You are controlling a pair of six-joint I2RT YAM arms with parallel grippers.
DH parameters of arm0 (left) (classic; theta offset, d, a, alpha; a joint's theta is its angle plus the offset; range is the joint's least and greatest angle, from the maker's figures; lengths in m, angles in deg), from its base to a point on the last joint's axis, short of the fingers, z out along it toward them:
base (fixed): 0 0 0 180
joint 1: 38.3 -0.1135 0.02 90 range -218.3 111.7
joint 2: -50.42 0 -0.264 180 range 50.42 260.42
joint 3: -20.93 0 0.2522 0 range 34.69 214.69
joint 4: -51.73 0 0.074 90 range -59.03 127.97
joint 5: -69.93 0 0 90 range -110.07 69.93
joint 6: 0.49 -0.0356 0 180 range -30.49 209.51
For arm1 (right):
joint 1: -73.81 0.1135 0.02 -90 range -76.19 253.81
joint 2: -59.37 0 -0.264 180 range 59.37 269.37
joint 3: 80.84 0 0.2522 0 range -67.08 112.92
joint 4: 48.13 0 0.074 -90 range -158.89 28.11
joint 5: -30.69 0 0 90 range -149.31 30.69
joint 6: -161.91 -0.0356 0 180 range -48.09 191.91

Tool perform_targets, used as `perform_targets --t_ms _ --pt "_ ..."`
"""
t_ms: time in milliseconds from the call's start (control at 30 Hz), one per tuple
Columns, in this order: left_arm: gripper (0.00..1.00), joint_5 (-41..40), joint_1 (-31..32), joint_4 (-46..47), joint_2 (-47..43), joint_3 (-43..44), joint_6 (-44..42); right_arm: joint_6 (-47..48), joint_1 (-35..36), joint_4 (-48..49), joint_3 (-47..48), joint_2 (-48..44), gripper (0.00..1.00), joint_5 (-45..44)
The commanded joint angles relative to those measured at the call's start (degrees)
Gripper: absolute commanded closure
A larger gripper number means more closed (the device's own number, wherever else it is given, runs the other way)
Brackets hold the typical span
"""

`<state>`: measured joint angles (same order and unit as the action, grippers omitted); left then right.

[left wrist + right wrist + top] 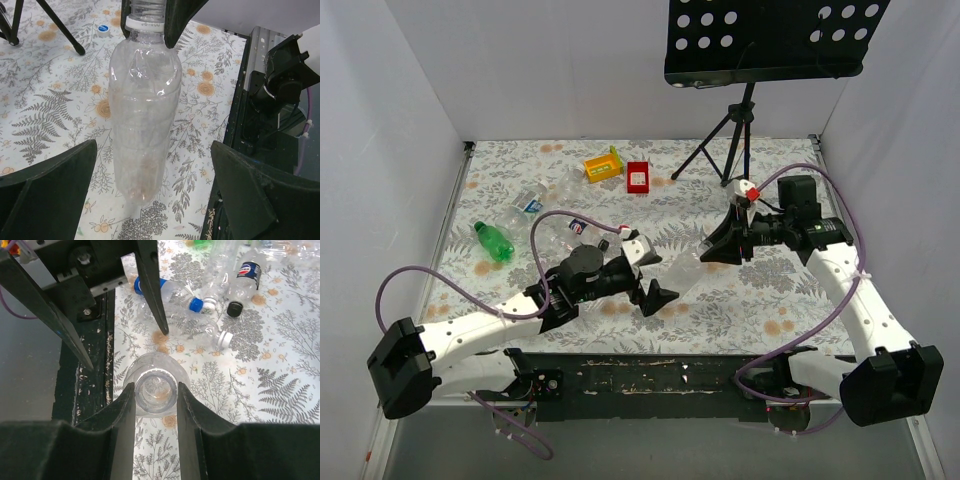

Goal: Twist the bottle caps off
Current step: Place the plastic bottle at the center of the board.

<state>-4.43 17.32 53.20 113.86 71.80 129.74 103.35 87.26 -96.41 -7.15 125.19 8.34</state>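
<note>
Left gripper (pixel 152 150): I have its fingers spread wide, one on each side of the clear bottle (pixel 145 115), low on its body. Neither finger touches it.
Right gripper (pixel 156 390): my fingers here are clamped on the clear bottle's neck, just under the mouth.
Bottle position: it spans the gap between the two grippers near the middle of the table (pixel 780 300). Its base is held up clear of the cloth.
Bottle mouth: open, with no cap on it. Only the white collar ring (pixel 145 22) sits around the neck.
Loose cap (pixel 103 31): blue and white, lying on the floral cloth beyond the bottle, near a foot of the tripod (pixel 730 140).
Capped bottles: in the right wrist view I see a blue cap (pixel 196 304), a white cap (pixel 225 338) and a black cap (pixel 234 308), each on a clear bottle lying on the table.
Green bottle (pixel 492 241): lying on the left side of the table.
Trays: the yellow tray (pixel 603 165) and the red tray (pixel 638 177) sit side by side near the far edge.
</note>
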Motion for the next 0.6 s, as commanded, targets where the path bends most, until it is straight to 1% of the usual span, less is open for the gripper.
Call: perform_targets --t_ms 0,267,500,533,567 --pt "0.02 -2.10 0.20 -1.86 -4.64 -0.63 -1.11 -0.07 -2.20 1.04 -0.94 -2.63 0.99 -0.42" --pt "0.02 -5.44 0.11 -7.57 -8.85 -0.45 -5.50 2.84 -7.20 -1.69 -1.12 -5.17 0.99 -3.23" --pt "0.02 -9.92 0.11 -14.51 -12.28 0.51 -11.30 3.80 -12.92 -4.67 -0.07 -6.41 0.99 -4.29" --pt "0.02 -10.80 0.11 -14.87 -12.46 0.69 -12.27 4.32 -12.84 -5.46 0.45 -6.23 0.99 -4.46" --pt "0.02 -11.50 0.11 -17.05 -12.72 0.78 -13.15 4.68 -14.93 -6.51 1.07 -6.15 0.99 -4.73"
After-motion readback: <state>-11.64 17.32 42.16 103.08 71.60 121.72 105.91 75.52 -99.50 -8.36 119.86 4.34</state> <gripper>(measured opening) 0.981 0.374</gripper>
